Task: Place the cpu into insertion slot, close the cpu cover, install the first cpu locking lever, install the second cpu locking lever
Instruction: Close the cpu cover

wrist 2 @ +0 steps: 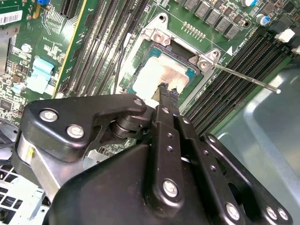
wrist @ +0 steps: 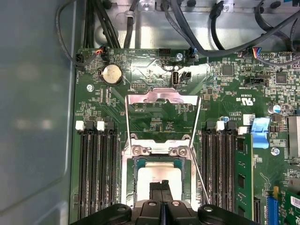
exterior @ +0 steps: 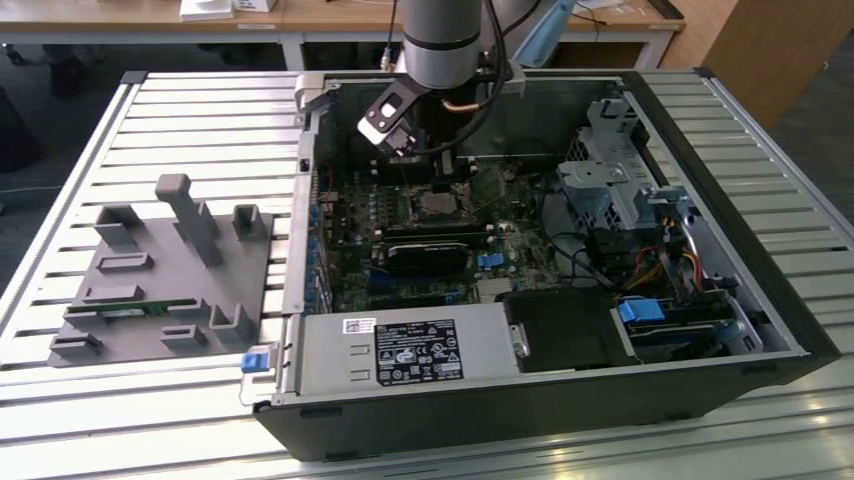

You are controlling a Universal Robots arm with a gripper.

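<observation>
The cpu (wrist: 158,174) lies in the insertion slot on the green motherboard, its dull silvery top facing up, also seen in the second wrist view (wrist 2: 152,75). The cpu cover (wrist: 163,97), a thin silver frame with a square window, stands swung open behind the socket hinge. One thin locking lever (wrist 2: 243,77) sticks out, unlatched, beside the socket. My gripper (wrist 2: 165,90) hangs right over the cpu's top, black fingers pressed together with nothing between them. I cannot tell whether the tips touch the chip. In the exterior view the gripper (exterior: 424,168) reaches down into the open computer case.
Black memory slots (wrist: 96,173) flank the socket on both sides. The case's grey wall (wrist: 33,117) runs close beside the board. A power supply (exterior: 400,350) sits at the case's near side, drive cages (exterior: 607,185) at the exterior view's right. A grey fixture block (exterior: 167,270) lies outside.
</observation>
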